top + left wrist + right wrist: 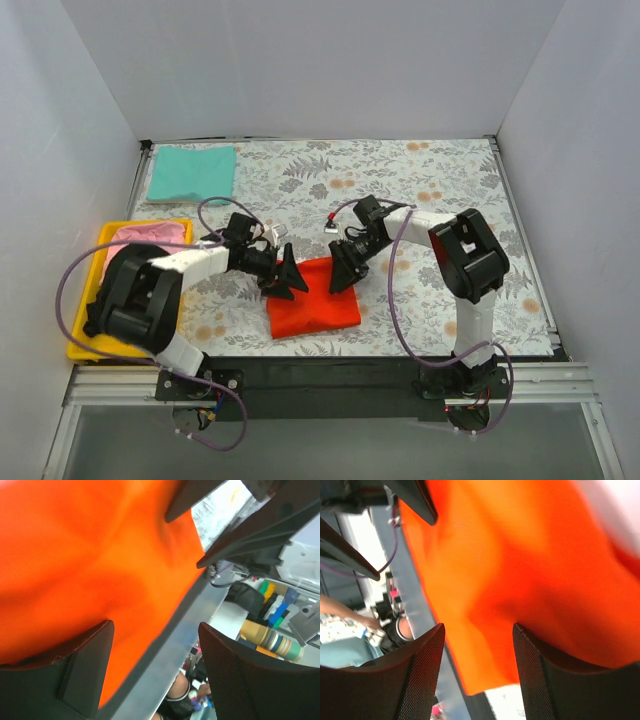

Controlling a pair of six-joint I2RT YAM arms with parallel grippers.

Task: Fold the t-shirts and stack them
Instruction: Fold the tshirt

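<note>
While the orange-red t-shirt is lying folded on the floral cloth near the front edge, the left gripper and right gripper are poising at its far corners, jaws spread wide, holding nothing; the teal t-shirt is lying far left; the pink t-shirt is resting in the yellow tray.

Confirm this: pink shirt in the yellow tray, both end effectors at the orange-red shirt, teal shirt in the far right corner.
Not quite. The top external view shows the teal shirt in the far left corner. The rest holds.
</note>
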